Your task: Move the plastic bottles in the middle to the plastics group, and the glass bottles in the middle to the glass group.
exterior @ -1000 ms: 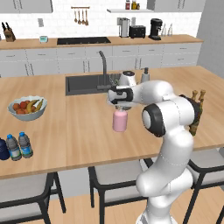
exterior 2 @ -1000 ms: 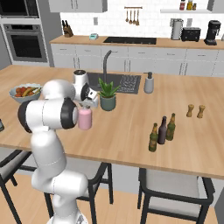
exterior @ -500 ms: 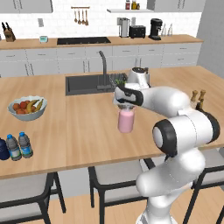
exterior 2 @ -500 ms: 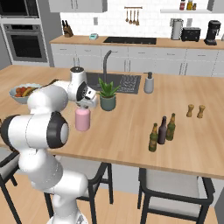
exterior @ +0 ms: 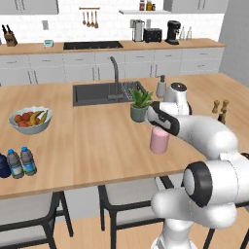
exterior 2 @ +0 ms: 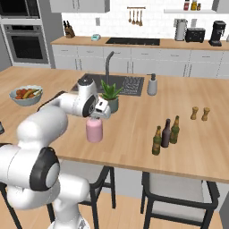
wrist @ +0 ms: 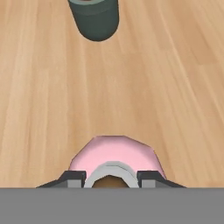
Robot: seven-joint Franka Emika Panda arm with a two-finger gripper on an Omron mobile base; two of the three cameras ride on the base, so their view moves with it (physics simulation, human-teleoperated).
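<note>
My gripper is shut on the white cap of the wide pink bottle. It holds the bottle upright, low over the wooden counter in front of the potted plant. I cannot tell whether its base touches the wood. The glass group, slim long-necked dark bottles, stands to the right. Far left near the front edge is the plastics group: two small clear water bottles beside a squat navy bottle.
A fruit bowl sits at the left. The sink with its tap lies behind the plant pot. Two wooden mills stand beyond the glass group. A soap dispenser is by the sink.
The arm has folded back and carried the pink bottle to the right along the counter, toward the dark bottles. The jaws have stayed closed on the cap.
</note>
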